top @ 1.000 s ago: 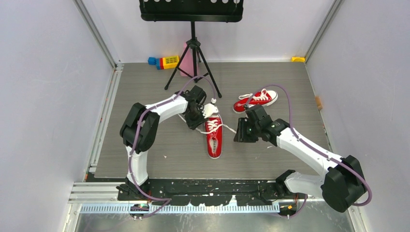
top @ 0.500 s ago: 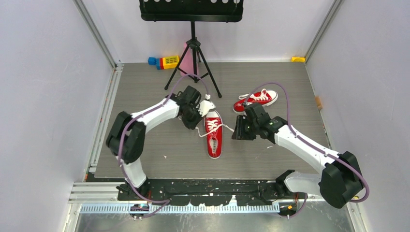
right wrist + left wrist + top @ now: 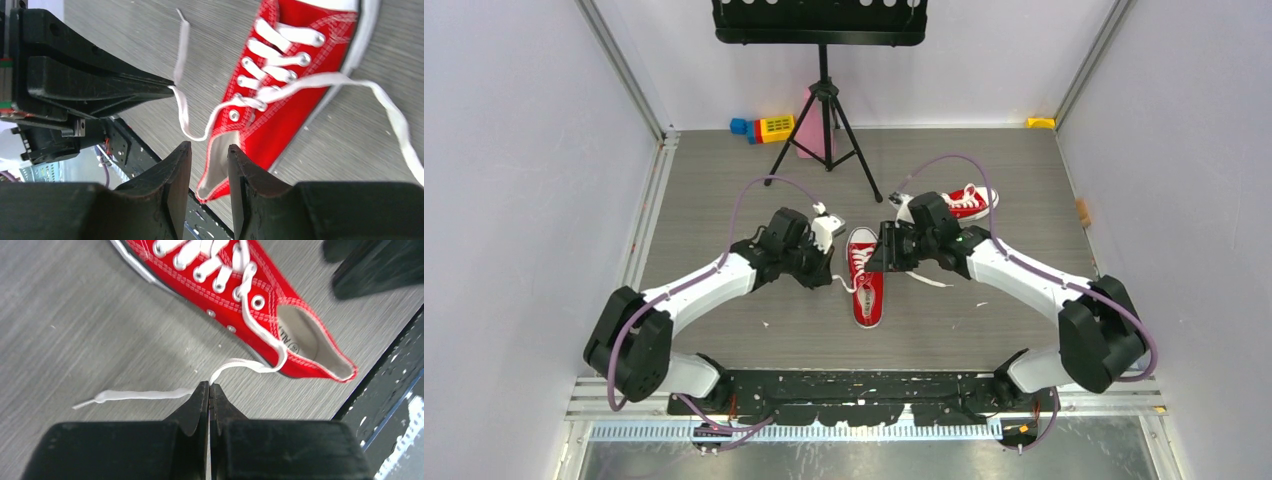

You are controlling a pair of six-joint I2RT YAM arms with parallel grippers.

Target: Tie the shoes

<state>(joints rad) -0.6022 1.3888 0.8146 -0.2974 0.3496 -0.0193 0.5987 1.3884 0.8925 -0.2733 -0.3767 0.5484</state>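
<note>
Counter point(image 3: 724, 190): shoe point(image 3: 866, 290) in middle, other shoe point(image 3: 972, 201) toward far right corner. Left gripper point(image 3: 208, 388) clamped on lace point(image 3: 145, 394), just pulled it up. Right gripper point(image 3: 210, 150) moved in beside that shoe, fingers apart, empty. No knot yet.

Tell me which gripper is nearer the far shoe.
Right. The right gripper hovers by the near shoe, in front and left of the far shoe; the left gripper pinches a lace beside the near shoe.

Grey wood-grain table point(image 3: 724, 330) was logged. A red sneaker point(image 3: 865, 295) was laid near centre, the second sneaker point(image 3: 972, 203) toward the far right corner. A tripod stand point(image 3: 824, 92) and coloured blocks point(image 3: 764, 128) were noted at the far edge.
</note>
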